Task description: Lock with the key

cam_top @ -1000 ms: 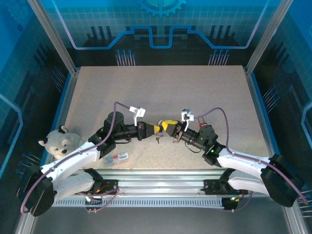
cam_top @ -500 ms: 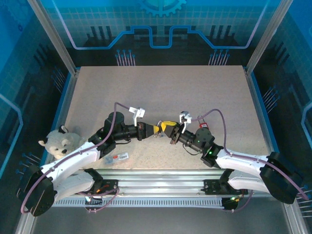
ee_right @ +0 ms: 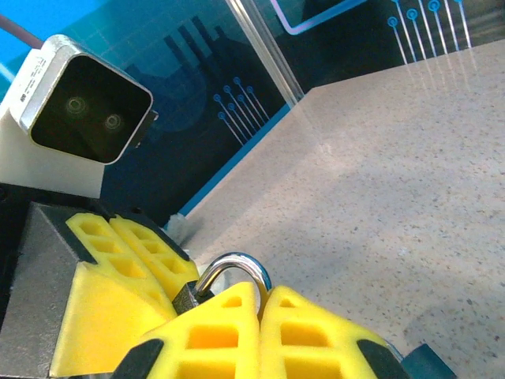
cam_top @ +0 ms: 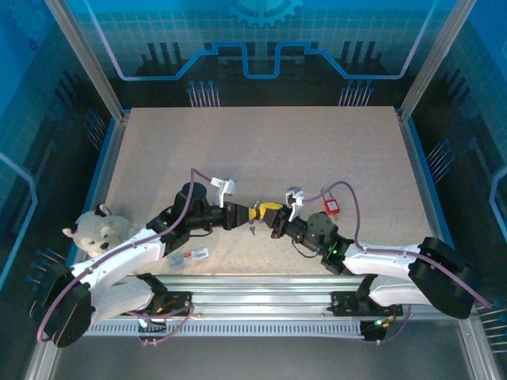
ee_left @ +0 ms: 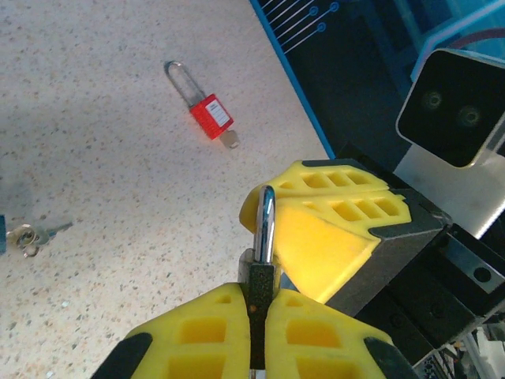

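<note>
The left tool [ee_left: 256, 304] is clenched on the dark body of a padlock [ee_left: 267, 237]. The body sits between the two yellow fingers [ee_left: 197, 332], and the silver shackle stands up out of them.

The right tool [ee_right: 256, 304] faces the left tool tip to tip. Its yellow fingers [ee_right: 213, 339] are pressed together in front of the padlock's body, with the top of the shackle loop free. In the top view both tools meet above the near middle of the worktop [cam_top: 261, 150], with the padlock held between them, clear of the surface.

A small bunch of keys [ee_left: 28, 235] lies flat on the worktop, apart from both tools and not touching the padlock. Whether a key is in the padlock's keyway cannot be told.

A red padlock [cam_top: 331, 207] with a long shackle lies on the worktop just to the right of the right wrist. A white plush toy [cam_top: 99, 232] sits at the near left edge, beside the left arm.
</note>
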### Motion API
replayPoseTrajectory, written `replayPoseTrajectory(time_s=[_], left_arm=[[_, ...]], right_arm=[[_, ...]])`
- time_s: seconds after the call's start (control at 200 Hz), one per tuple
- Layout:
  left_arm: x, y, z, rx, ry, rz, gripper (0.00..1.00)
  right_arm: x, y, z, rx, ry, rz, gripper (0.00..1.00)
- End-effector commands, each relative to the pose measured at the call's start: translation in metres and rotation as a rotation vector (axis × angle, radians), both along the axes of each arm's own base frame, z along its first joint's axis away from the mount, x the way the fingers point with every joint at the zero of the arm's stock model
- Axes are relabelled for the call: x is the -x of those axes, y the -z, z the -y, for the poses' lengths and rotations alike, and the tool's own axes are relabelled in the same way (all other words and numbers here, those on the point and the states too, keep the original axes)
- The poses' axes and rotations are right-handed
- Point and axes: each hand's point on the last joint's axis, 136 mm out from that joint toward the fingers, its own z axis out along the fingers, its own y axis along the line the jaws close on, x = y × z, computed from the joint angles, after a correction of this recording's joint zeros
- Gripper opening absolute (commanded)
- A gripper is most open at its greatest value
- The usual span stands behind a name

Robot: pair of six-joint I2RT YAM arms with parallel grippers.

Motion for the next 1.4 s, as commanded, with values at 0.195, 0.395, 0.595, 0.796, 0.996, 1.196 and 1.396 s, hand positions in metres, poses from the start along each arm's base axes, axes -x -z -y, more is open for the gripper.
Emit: replayPoseTrajectory(time_s=[0.195, 0.395, 0.595, 0.796, 0.996, 1.196, 1.396], left_arm=[[-0.069, -0.109, -0.035, 0.185, -0.33, 0.393, 0.0], [-0.069, -0.106, -0.033, 0.187, -0.32, 0.387, 0.0], [-0.066, -0.103, -0.032, 0.186, -0.308, 0.379, 0.0], [-0.063, -0.103, -0.031, 0.187, -0.287, 0.377, 0.0], [-0.06, -0.1, -0.028, 0.178, -0.264, 0.365, 0.0], [-0.056, -0.092, -0.023, 0.161, -0.224, 0.347, 0.0], [-0.048, -0.075, -0.009, 0.138, -0.121, 0.291, 0.0]], right_arm=[[0.122, 0.049, -0.047, 0.155, -0.569, -0.118, 0.0], [0.113, 0.048, -0.04, 0.159, -0.526, -0.122, 0.0], [0.098, 0.03, -0.033, 0.132, -0.486, -0.114, 0.0], [0.091, 0.007, -0.028, 0.108, -0.469, -0.082, 0.0], [0.084, -0.004, -0.013, 0.107, -0.415, -0.064, 0.04], [0.068, -0.018, 0.011, 0.088, -0.316, -0.05, 0.31], [0.049, -0.039, 0.028, 0.065, -0.267, -0.045, 0.45]])
